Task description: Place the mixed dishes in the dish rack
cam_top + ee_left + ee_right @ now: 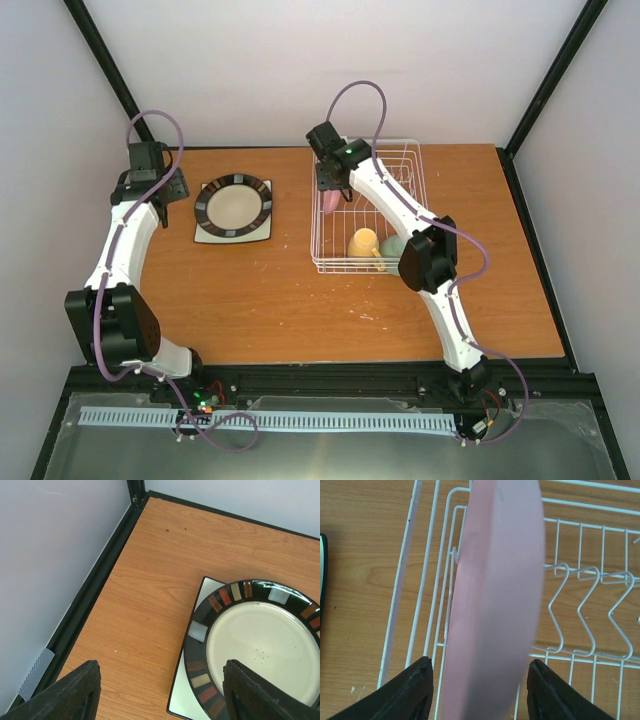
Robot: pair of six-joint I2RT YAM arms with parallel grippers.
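Note:
The white wire dish rack (412, 160) sits at the back right. A pink plate (330, 203) stands on edge at its left end; in the right wrist view the plate (495, 580) rises between my right gripper's (480, 665) spread fingers, with a gap on each side. A yellow mug (363, 243) and a pale-green bowl (392, 246) lie in the rack's near end. A black-rimmed cream plate (233, 205) rests on a square off-white plate (205, 236) at the back left. My left gripper (162, 667) is open above the table beside these plates' left edge. The mint-green plate is out of view.
Black frame posts and pale walls close in the back and sides of the wooden table (250, 300). A black rail (95, 590) runs along the table's left edge, close to my left gripper. Upright rack prongs (555, 607) stand right of the pink plate.

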